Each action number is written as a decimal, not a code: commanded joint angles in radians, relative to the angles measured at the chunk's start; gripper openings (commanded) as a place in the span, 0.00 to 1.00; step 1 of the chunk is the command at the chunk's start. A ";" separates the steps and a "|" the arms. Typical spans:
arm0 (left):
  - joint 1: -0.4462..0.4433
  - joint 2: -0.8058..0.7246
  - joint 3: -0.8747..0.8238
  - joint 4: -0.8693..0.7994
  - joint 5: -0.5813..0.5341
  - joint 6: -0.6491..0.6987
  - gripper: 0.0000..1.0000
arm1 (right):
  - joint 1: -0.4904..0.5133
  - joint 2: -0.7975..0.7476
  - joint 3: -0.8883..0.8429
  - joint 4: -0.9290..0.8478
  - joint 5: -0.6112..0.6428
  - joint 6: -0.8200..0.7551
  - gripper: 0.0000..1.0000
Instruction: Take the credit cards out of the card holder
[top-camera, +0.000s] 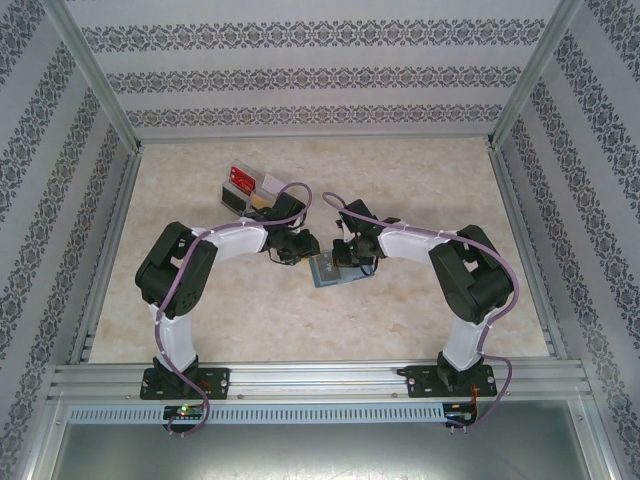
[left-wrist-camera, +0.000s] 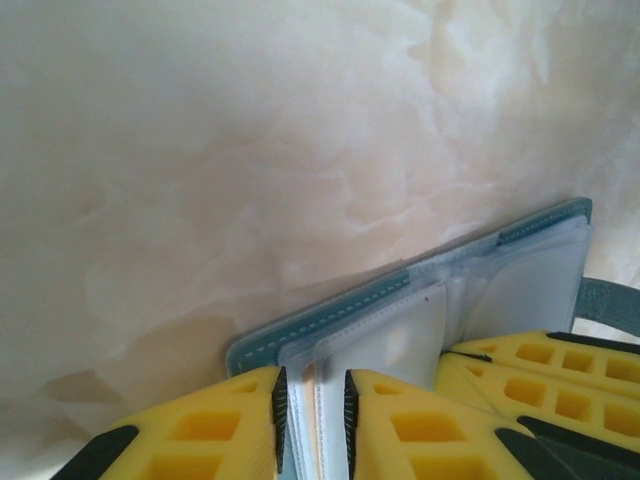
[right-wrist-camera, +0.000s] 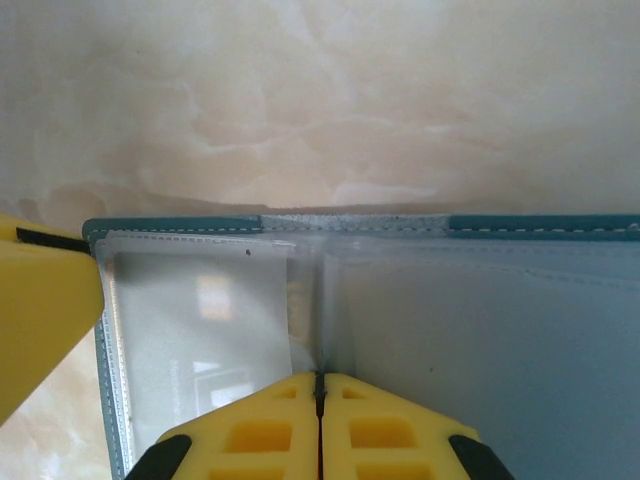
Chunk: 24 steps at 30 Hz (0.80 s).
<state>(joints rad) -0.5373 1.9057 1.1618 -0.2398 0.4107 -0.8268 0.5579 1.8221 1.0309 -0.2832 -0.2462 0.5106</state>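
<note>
cards out: credit cards (top-camera: 245, 188) sit in a divided tray on the surface (top-camera: 420, 190), far-left of centre. Red one, with pale and orange-yellow ones beside it. They are apart from the card holder.
left arm: elbow bent, reaching in toward centre, wrist just on the near side of the cards in the tray.
left claw (left-wrist-camera: 312, 380): yellow fingers part open over the card holder, with nothing nipped in the gap. It sits at the holder's left corner.
card holder (top-camera: 328, 272): blue-grey, lying open and flat on the surface at centre, between the two claws. Teal stitched edge and clear slot pockets face up.
left pocket: right wrist view shows a pale card (right-wrist-camera: 200, 330) through the clear plastic, inside the slot.
right pocket: clear and greyish; cannot tell what is in it.
right claw (right-wrist-camera: 320, 382): fingers pressed tight together, tips on the holder's middle fold. Cannot tell whether a sheet is caught between them.
right arm: bent, reaching in from the right, claw just beside the left claw over the holder.
surface: beige, marbled.
</note>
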 joint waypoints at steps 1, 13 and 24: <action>-0.010 -0.038 -0.006 -0.008 -0.039 0.005 0.26 | -0.006 0.071 -0.043 -0.033 0.039 0.009 0.08; -0.010 0.006 -0.009 0.067 0.062 -0.024 0.24 | -0.006 0.072 -0.048 -0.033 0.038 0.011 0.08; -0.010 0.032 0.009 0.010 0.011 -0.011 0.26 | -0.006 0.074 -0.049 -0.033 0.039 0.010 0.08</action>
<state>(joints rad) -0.5377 1.9217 1.1564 -0.1951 0.4526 -0.8391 0.5579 1.8221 1.0271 -0.2779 -0.2520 0.5110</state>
